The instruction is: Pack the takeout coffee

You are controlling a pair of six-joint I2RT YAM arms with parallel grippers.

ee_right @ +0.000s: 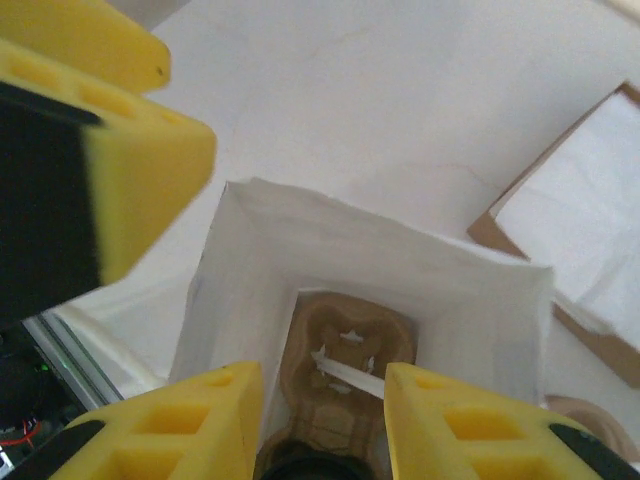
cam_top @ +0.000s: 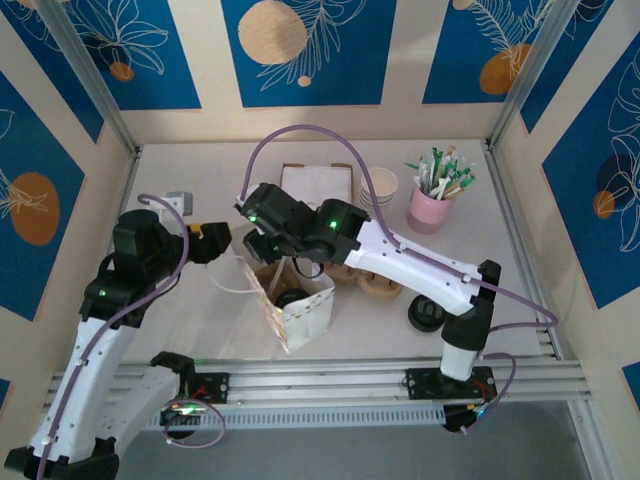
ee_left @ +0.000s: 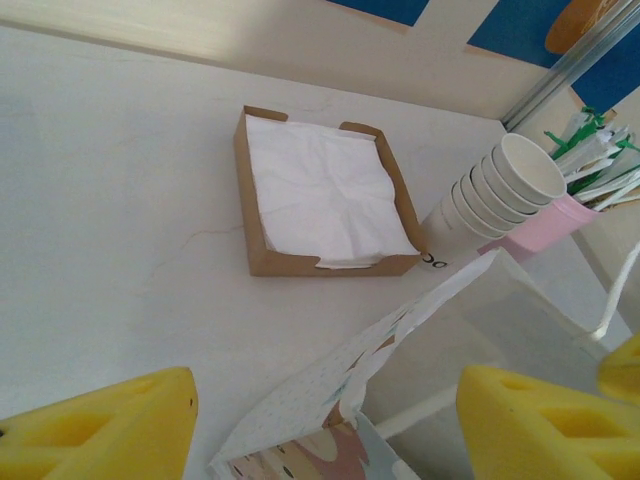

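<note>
Inside the white paper bag (cam_top: 300, 320) at the middle of the counter (cam_top: 210, 165): the takeout coffee (cam_top: 290, 297), black lid up, set low at one end of a brown cup carrier (ee_right: 345, 345). Directly over the bag's open mouth, the right gripper (ee_right: 322, 400), jaws parted and released, yellow pads to either side above the lid, no grip on it. Just left of the bag, the left gripper (cam_top: 212, 240), jaws spread wide and empty, the bag's patterned rim below them. Behind the bag, a cardboard tray (ee_left: 255, 215) of white napkins (ee_left: 325, 195). To the tray's right, a stack of lidless cream cups (cam_top: 378, 187) beside a pink holder (cam_top: 430, 210) of green-and-white sticks. More brown carriers (cam_top: 370, 283) under the right arm, and a loose black lid (cam_top: 427, 313) on the counter near that arm's base
</note>
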